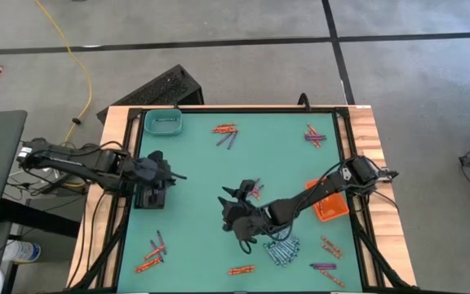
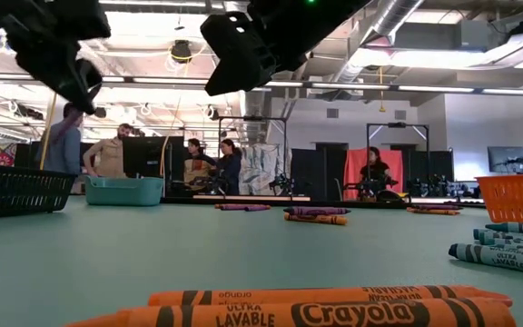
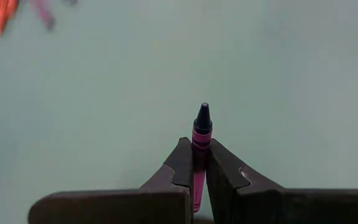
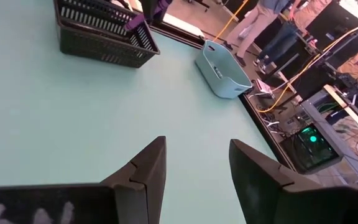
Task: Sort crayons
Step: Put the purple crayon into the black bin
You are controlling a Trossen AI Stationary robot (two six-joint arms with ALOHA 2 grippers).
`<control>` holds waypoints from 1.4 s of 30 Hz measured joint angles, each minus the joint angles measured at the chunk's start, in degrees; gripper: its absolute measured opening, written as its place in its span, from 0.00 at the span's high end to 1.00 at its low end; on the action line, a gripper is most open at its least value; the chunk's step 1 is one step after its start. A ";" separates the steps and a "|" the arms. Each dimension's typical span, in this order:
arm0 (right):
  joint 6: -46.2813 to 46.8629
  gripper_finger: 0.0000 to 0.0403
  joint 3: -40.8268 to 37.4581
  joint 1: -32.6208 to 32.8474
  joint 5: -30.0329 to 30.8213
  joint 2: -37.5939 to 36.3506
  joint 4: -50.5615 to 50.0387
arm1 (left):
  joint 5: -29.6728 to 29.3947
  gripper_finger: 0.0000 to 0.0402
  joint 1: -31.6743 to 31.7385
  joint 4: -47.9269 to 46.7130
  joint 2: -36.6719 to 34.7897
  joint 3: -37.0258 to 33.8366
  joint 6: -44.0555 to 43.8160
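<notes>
Left gripper: closed on one purple crayon, dark tip projecting past the fingers, lower end hidden between them; in the high view it sits over the black tray at the desk's left edge, the crayon too small to make out there. Right gripper: fingers spread, nothing between them, held above the desk near its middle front. Crayons, remaining: loose clusters of orange and purple at far centre, far right, near left, near centre and near right; pale blue-grey group just beside the right arm, partly covered by it. Orange tray: right side, partly hidden under the right arm. Teal tray: far left corner. Low view: two orange crayons in the foreground, cut off at the lower edge; people stand in the room behind
</notes>
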 joint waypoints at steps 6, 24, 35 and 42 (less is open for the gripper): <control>-0.05 0.57 0.00 -0.06 0.00 0.00 -0.73 | -5.23 0.98 -0.04 -7.35 0.23 0.15 -11.63; 3.03 0.57 0.00 3.16 0.31 0.00 -14.40 | -1.08 0.97 -0.04 -20.61 4.15 0.15 -33.42; 0.04 0.57 0.00 4.49 2.97 0.00 -16.46 | 1.06 0.97 -0.09 -20.67 8.38 0.15 -36.81; -1.27 0.57 0.00 4.51 2.99 0.00 -16.72 | 1.09 0.89 -0.09 -22.71 11.85 0.15 -38.93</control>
